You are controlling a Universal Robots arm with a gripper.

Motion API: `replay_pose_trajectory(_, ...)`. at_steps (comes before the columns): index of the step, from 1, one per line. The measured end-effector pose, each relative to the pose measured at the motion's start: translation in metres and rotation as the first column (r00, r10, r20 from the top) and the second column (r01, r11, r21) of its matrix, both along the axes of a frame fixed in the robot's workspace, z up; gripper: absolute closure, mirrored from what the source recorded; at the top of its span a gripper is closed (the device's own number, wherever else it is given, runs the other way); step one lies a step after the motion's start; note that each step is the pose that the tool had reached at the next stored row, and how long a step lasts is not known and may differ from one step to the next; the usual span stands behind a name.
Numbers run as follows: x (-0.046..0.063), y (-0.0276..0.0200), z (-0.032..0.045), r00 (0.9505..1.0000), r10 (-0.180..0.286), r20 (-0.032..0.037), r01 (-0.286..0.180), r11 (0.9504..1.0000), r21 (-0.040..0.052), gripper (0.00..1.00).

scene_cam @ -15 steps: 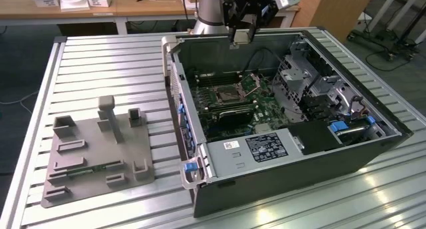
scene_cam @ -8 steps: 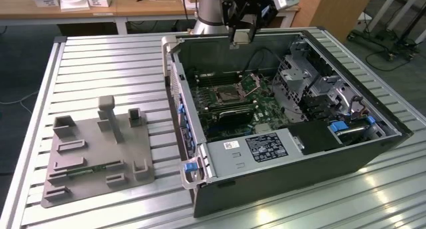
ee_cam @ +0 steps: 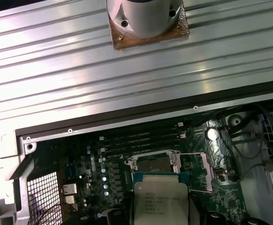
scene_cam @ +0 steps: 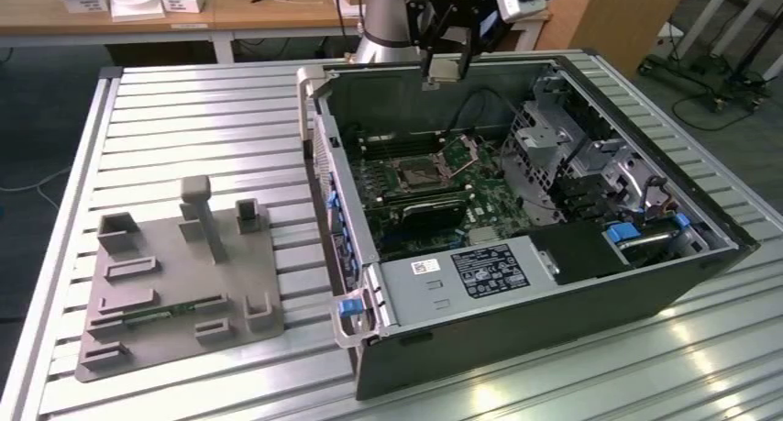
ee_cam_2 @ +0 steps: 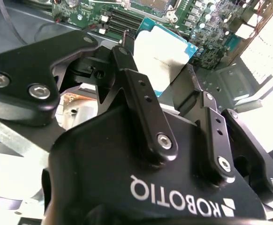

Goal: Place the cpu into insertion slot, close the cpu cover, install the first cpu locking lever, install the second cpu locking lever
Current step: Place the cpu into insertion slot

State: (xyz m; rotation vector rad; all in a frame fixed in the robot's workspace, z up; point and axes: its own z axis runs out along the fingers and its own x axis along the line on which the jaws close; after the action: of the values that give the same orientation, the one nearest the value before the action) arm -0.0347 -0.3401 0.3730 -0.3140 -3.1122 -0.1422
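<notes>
Bench: slatted aluminium table (scene_cam: pixel 183 100). At the exterior view's left a grey fixture plate (scene_cam: pixel 159 293) with upright holders stood on it, well apart from the open computer case (scene_cam: pixel 551 320) further right. The case held a green board (scene_cam: pixel 483 196) with long memory slots (ee_cam: pixel 136 140), a labelled silver-grey box (scene_cam: pixel 490 270) at the near end, and a metal drive cage (scene_cam: pixel 563 146) toward the exterior view's right. The insertion slot (ee_cam: pixel 153 164) looked empty, and the cpu cover (ee_cam: pixel 195 171) stood open just beside it. The gripper (ee_cam_2: pixel 156 60) hung over the case's far wall, its fingers (ee_cam_2: pixel 136 93) closed onto two opposite edges of the cpu (ee_cam: pixel 161 201), with the metal top facing the first wrist camera. The chip was in the air, short of the slot and clear of the board. Judgement: the chip is light, stiff and smooth-sided; its underside and the socket contacts are fragile. The edges are the place to hold it, with no pressure on the faces.
</notes>
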Motion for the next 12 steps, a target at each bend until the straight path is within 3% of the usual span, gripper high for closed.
replay_pose_trajectory(12, -0.0001, 0.0, -0.0001, 1.0, -0.005, 0.0001, 0.005, 1.0, 0.0, 0.46)
